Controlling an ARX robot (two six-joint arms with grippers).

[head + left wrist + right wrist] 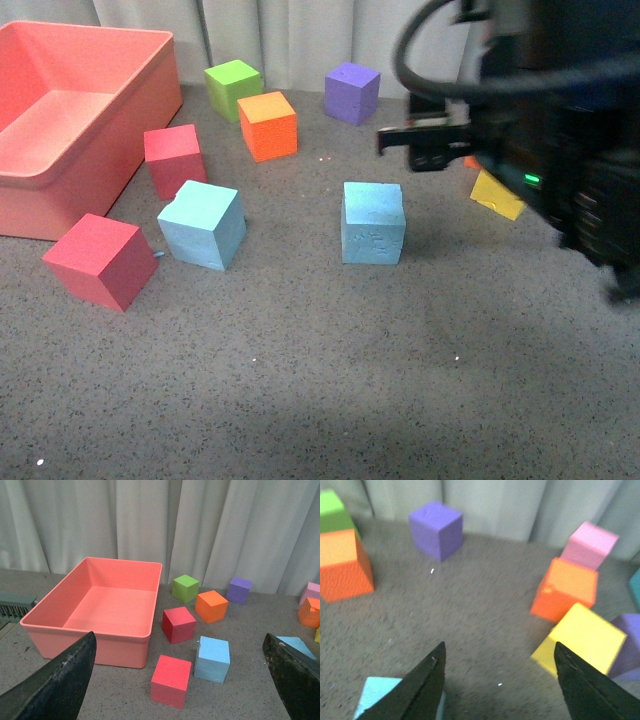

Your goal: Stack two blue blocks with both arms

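Blocks of sky-blue foam, two in all, sit well apart on the grey table (320, 400): the smooth block (203, 225) to the left and the pitted block (373, 222) near the middle. Nothing is stacked yet, so gripping, lifting and placing all remain. The right gripper (499, 646) hovers near the pitted block, fingers spread and empty. The left gripper (178, 636) is also spread wide and holds nothing.

Around them are:
- two red cubes (97, 260) (173, 160)
- two orange cubes (342, 565) (567, 587)
- two purple cubes (436, 529) (625, 642)
- one green cube (233, 88)
- one yellow cube (582, 637)
- one pink cube (590, 545)
- one coral bin (40, 210)
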